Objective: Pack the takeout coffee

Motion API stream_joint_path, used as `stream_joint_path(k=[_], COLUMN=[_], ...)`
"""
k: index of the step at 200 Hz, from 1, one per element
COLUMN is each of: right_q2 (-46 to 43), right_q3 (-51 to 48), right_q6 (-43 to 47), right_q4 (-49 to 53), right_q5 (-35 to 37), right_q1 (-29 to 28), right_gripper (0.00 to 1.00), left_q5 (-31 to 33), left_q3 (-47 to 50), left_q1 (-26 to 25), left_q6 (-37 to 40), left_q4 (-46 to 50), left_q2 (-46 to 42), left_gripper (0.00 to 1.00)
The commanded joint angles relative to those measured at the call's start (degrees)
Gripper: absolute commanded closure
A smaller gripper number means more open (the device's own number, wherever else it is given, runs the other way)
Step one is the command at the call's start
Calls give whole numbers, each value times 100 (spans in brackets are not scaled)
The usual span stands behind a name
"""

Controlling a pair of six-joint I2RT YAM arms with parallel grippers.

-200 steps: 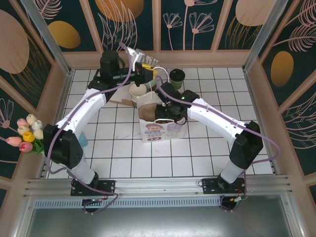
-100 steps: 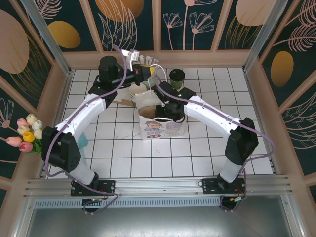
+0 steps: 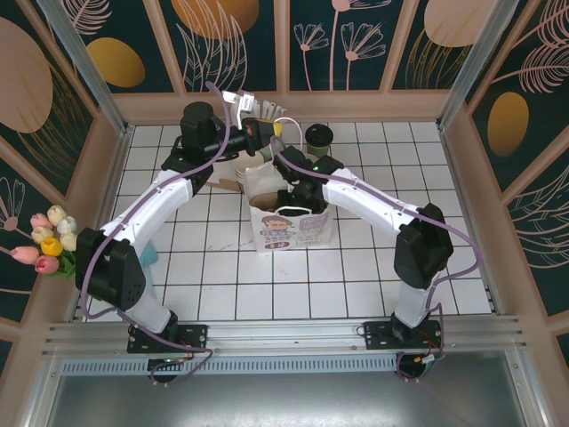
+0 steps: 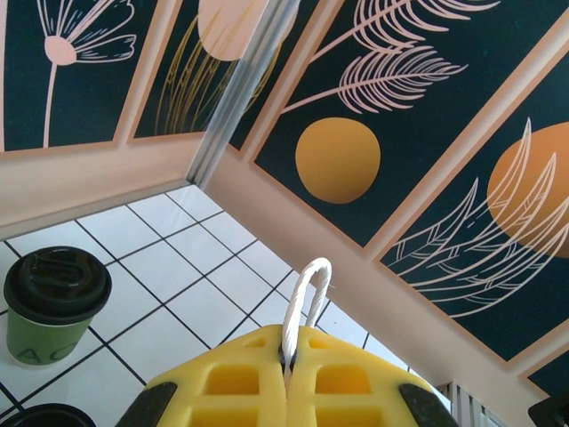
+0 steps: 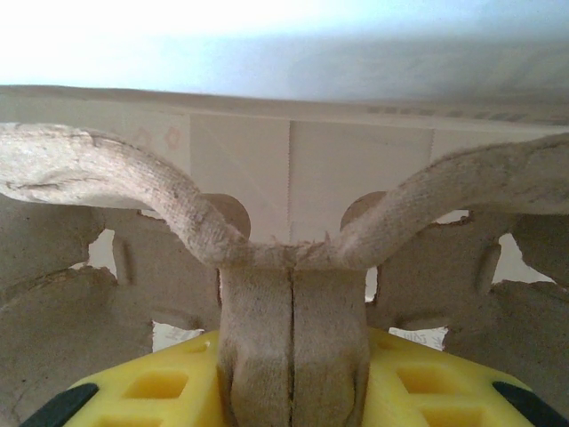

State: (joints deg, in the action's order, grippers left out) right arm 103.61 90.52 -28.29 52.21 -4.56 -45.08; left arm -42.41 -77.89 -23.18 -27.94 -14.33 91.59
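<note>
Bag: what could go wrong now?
The left tool pinches only the thin handle of the bag; it might slip and the bag sag shut. The right tool holds the carrier close to the bag wall, so it could snag. The cup stands nearby and might get knocked.

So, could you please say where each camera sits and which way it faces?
Top external: above, behind the robot, looking down on the table; left arm, right arm, white bag, coffee cup.
Left wrist: on the left gripper, facing the far right corner; fingers shut on the bag handle.
Right wrist: on the right gripper, inside the bag; fingers clamp the pulp carrier.
Shared: the first two show the coffee cup.
</note>
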Motion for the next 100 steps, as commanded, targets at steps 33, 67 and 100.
stream_joint_path(k=[33, 67, 100], right_q2=[155, 145, 149], right_q3=[-240, -432, -693], right_q6=[260, 328, 348], right_q4=[-275, -512, -984], right_q5=[134, 371, 423], right_q1=[34, 34, 109], right_gripper=[64, 64, 64], left_q5=[-224, -233, -232], left_q3=[-121, -126, -130], left_q1=[-8, -11, -12], left_q6=[18, 26, 35], left_q4=[45, 60, 104], left_q2=[-98, -76, -55], left_gripper=[99, 100, 100])
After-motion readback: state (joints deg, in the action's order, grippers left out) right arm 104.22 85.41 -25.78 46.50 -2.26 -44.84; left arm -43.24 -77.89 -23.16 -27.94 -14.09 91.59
